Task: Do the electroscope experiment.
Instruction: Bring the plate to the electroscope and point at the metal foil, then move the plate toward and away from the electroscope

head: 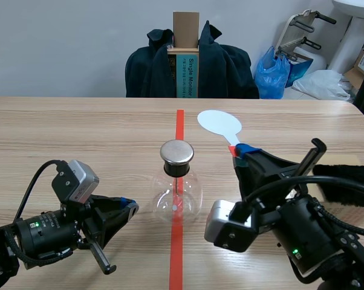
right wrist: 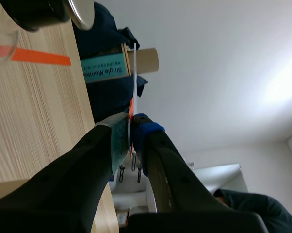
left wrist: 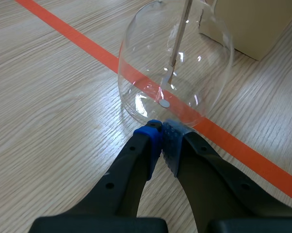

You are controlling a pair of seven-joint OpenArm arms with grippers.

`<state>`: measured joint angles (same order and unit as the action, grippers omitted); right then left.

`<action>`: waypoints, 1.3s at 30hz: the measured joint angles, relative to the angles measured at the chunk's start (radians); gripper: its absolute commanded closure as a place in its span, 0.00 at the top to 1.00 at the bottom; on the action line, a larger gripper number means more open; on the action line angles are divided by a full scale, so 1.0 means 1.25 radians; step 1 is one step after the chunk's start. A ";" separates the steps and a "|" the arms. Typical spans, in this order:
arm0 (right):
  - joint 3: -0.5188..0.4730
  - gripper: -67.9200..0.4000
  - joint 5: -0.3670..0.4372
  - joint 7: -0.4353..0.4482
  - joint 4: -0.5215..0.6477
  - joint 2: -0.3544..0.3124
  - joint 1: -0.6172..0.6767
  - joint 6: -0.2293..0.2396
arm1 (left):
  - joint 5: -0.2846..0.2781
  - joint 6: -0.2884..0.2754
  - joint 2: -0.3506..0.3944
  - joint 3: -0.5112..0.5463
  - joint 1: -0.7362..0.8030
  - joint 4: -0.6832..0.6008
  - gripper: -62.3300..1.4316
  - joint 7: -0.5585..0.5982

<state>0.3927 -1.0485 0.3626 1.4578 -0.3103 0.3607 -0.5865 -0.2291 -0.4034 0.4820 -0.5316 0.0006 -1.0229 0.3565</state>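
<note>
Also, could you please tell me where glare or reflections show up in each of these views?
Left wrist view: white glints dot the lower wall of the glass flask, and the table beside it carries a pale sheen. Scene view: the metal cap reflects the room light softly. Right wrist view: a bright glow washes over part of the white wall.

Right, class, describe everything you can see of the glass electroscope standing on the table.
The electroscope is a clear, round glass flask, standing upright on the orange-red tape line. A black stopper topped by a shiny metal cap closes its neck, and a thin rod hangs down inside. The left gripper, shut, lies close beside its base; whether they touch cannot be told.
</note>
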 measured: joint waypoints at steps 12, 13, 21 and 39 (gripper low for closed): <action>0.000 0.02 -0.009 0.156 0.000 0.000 0.000 0.000 | 0.000 0.000 0.000 0.000 0.000 0.000 0.06 0.000; 0.000 0.02 -0.010 0.159 0.000 0.000 0.000 0.000 | 0.000 0.000 0.000 0.000 0.000 0.000 0.06 0.000; -0.001 0.02 -0.053 0.211 0.000 0.000 0.000 0.000 | 0.000 0.000 0.000 0.000 0.000 0.000 0.06 0.000; 0.000 0.02 -0.110 0.193 0.000 0.000 0.000 0.000 | 0.000 0.000 0.000 0.000 0.000 0.000 0.06 0.000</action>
<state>0.3923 -1.1862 0.6044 1.4578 -0.3103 0.3607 -0.5865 -0.2291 -0.4034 0.4820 -0.5316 0.0006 -1.0229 0.3565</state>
